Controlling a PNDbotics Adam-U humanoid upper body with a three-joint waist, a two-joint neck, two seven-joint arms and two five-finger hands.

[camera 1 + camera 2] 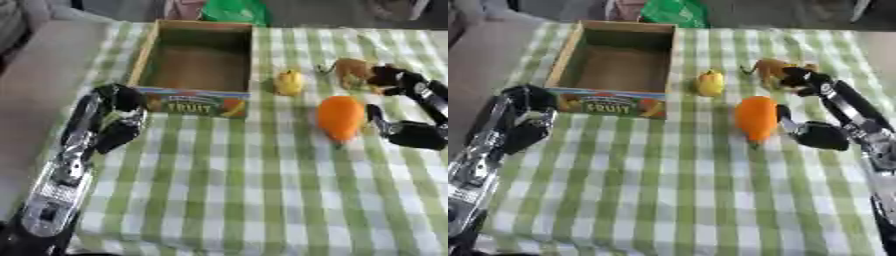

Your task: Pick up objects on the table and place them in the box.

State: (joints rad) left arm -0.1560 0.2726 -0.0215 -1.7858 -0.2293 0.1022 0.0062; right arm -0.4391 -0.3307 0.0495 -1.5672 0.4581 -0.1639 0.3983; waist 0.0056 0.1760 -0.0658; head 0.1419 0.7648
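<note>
A table covered with a green and white checked cloth holds an open cardboard box at its far left part, with the word FRUIT printed on the near wall; the inside of the box shows only its brown floor. To the right of the box, just beside its near right corner, a small yellow fruit stands on the cloth. Nearer the camera and further right lies an orange carrot-shaped thing, its thick end away from the camera and its narrow tip pointing toward the near edge. Beyond it, near the far right of the table, sits a small brown toy animal. The right hand comes in from the right side with its fingers spread apart: the thumb hangs above the cloth just beside the right flank of the orange thing, while the fingers reach toward the brown toy and seem to touch it, holding nothing. The left hand hovers at the left edge of the table, just beside the near left corner of the box, its fingers curled inward and holding nothing. All three small things lie on the cloth outside the box.
</note>
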